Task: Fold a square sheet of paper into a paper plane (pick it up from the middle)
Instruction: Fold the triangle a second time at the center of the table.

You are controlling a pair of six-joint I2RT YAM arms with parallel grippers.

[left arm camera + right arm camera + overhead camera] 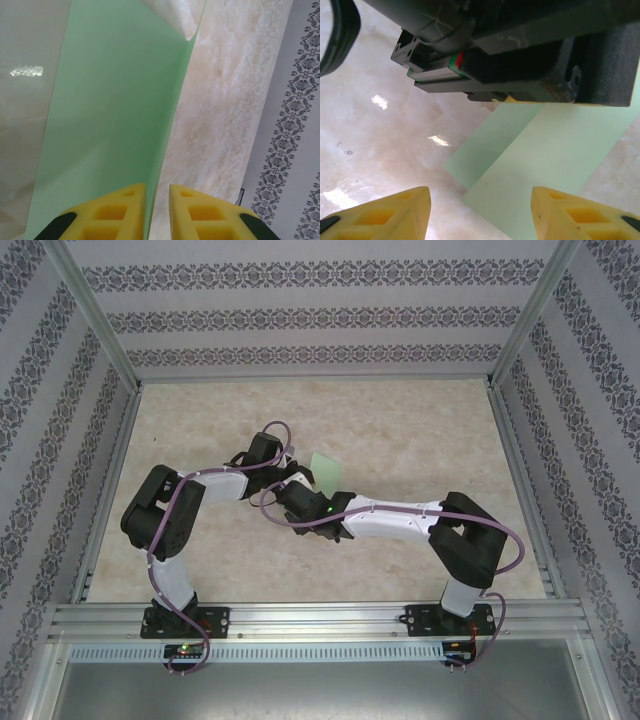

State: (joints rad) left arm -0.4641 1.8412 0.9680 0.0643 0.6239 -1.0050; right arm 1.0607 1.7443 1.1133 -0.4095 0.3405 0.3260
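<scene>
Left wrist: left end effector pinches green paper edge.

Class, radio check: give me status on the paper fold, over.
Left gripper shut on paper edge. Right gripper open, over paper. Left wrist close ahead of right gripper.

Top camera: high behind me, facing down onto the table. Both wrist cameras: close in, sharing the green paper.
</scene>
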